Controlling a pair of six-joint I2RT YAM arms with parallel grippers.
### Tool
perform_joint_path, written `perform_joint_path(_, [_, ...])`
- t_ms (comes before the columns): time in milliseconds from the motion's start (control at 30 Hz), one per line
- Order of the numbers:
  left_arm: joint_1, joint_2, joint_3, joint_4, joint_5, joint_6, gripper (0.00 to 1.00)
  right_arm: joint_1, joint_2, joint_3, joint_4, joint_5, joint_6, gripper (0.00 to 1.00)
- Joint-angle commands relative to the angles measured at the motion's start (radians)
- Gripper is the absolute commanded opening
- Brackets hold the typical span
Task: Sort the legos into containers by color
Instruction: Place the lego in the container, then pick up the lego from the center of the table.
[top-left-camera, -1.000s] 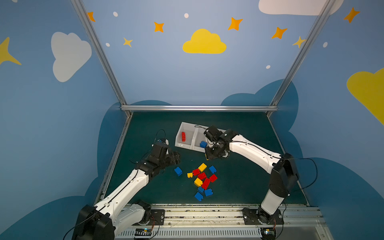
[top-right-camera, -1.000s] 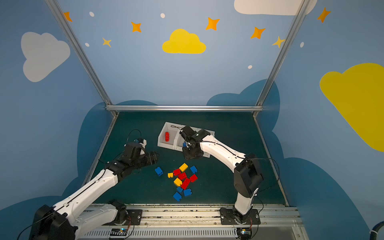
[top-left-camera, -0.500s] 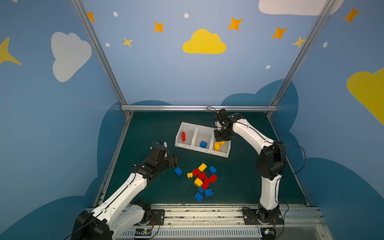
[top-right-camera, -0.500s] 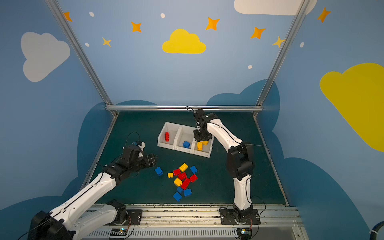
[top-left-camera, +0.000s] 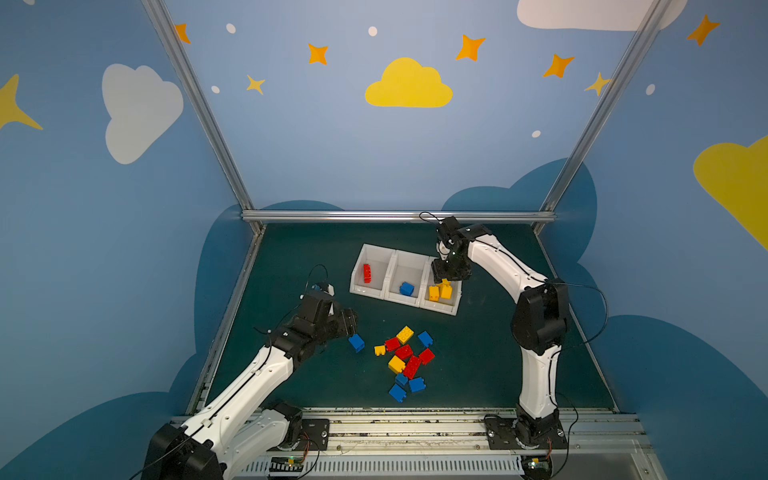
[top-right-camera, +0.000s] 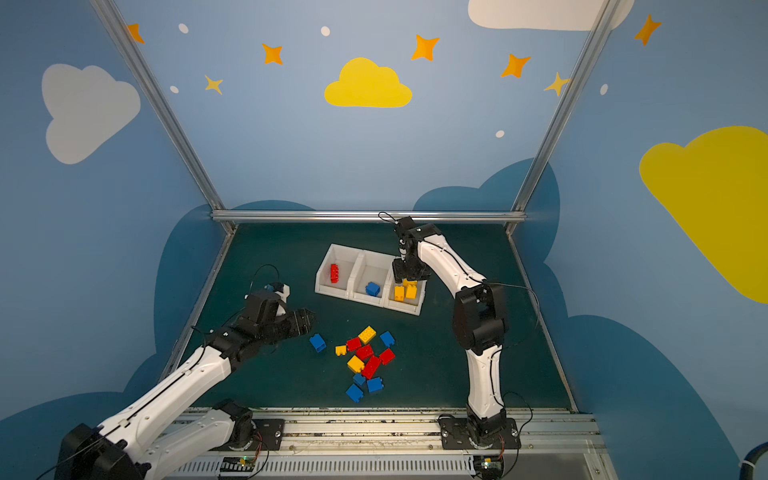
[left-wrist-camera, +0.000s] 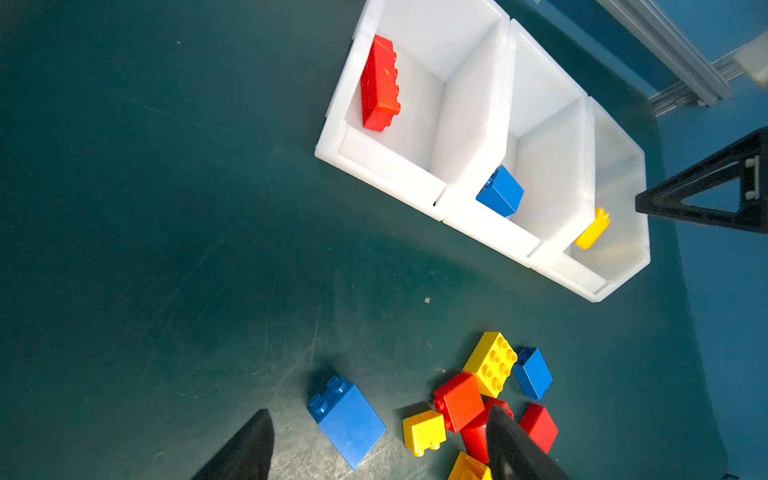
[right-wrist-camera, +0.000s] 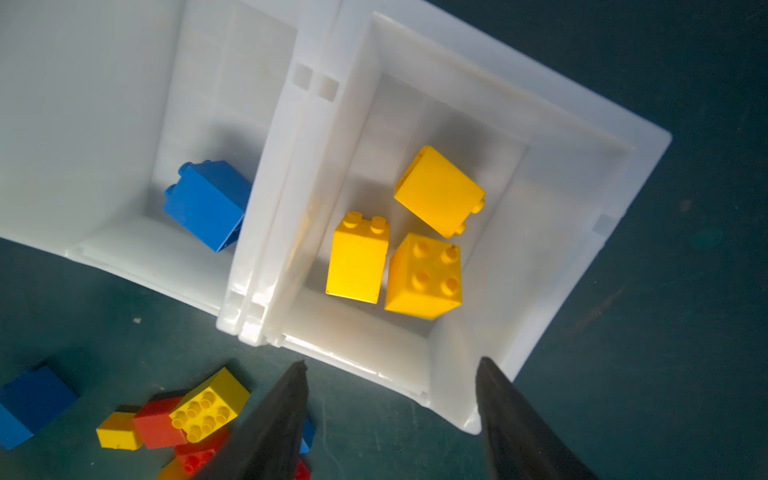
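Three white containers (top-left-camera: 371, 249) stand in a row at the back of the mat. One red lego (top-left-camera: 367, 273) lies in the left one, a blue lego (top-left-camera: 406, 288) in the middle one, and three yellow legos (right-wrist-camera: 424, 274) in the right one. My right gripper (right-wrist-camera: 390, 365) hangs open and empty over the right container (top-right-camera: 417, 309). My left gripper (left-wrist-camera: 379, 413) is open well above the mat, near a lone blue lego (left-wrist-camera: 347, 419), not touching it. A mixed pile of legos (top-left-camera: 405, 357) lies just right of it.
The pile holds several red, yellow and blue legos (top-right-camera: 365, 357) close together, some touching. A metal rail (top-left-camera: 395, 216) runs behind the containers, and blue walls close in both sides. The right arm's elbow (top-left-camera: 540, 316) stands tall to the right of the containers.
My right gripper swung from the front of the middle container back over the right one, and its jaws have opened. The left gripper has edged closer to the lone blue lego.
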Motion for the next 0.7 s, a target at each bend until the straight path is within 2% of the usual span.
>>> perform_joint_path(0, [-0.002,0.007,-0.009,0.001,0.012,0.013,0.80,-0.003,-0.060,0.023,-0.042,0.020,-0.005,0.67])
perform_joint_path(267, [-0.053,0.070,0.030,0.003,0.004,0.072,0.80,0.003,-0.226,-0.078,-0.024,0.005,0.008,0.69])
perform_joint_path(433, [-0.131,0.139,0.083,-0.025,-0.011,0.106,0.81,0.006,-0.358,-0.247,0.041,-0.004,0.045,0.70])
perform_joint_path(667, [-0.227,0.241,0.129,-0.023,-0.011,0.159,0.81,0.017,-0.470,-0.393,0.065,-0.026,0.119,0.70])
